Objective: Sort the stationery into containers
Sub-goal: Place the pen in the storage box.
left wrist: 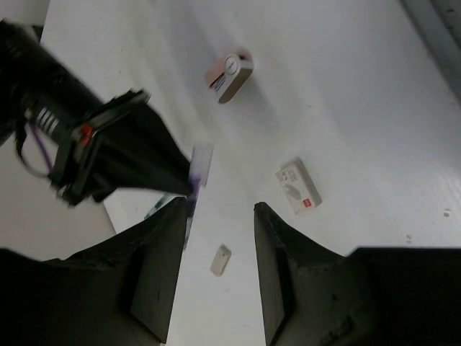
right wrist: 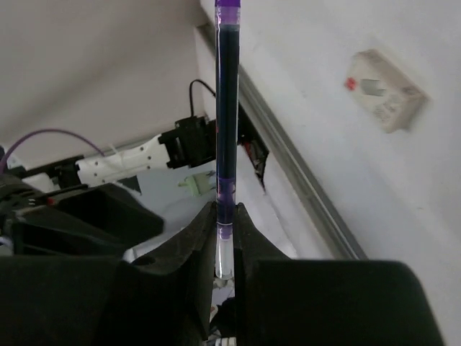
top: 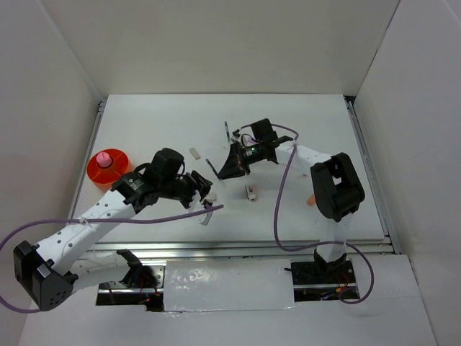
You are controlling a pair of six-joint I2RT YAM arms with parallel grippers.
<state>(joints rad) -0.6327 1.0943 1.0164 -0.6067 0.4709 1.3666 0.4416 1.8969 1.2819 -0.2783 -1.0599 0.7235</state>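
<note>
My right gripper (right wrist: 225, 209) is shut on a dark purple pen (right wrist: 227, 108) by its clear end, and the pen sticks straight out past the fingertips. In the top view this gripper (top: 229, 170) hangs over the middle of the table. My left gripper (left wrist: 220, 205) is open and empty, just left of it (top: 205, 193). A small white eraser (left wrist: 220, 259) lies on the table between its jaws. The held pen's tip (left wrist: 200, 164) shows by its left finger. The orange-red tub (top: 92, 171) stands at the far left with the pink cylinder (top: 106, 158) in it.
A white eraser with a red mark (left wrist: 299, 189) and a white block with a round face (left wrist: 229, 76) lie beyond the left gripper. The top view shows a thin dark pen (top: 227, 133), a white eraser (top: 194, 153), a small block (top: 251, 192), an orange bit (top: 310, 200) and a pale lilac strip (top: 211, 210).
</note>
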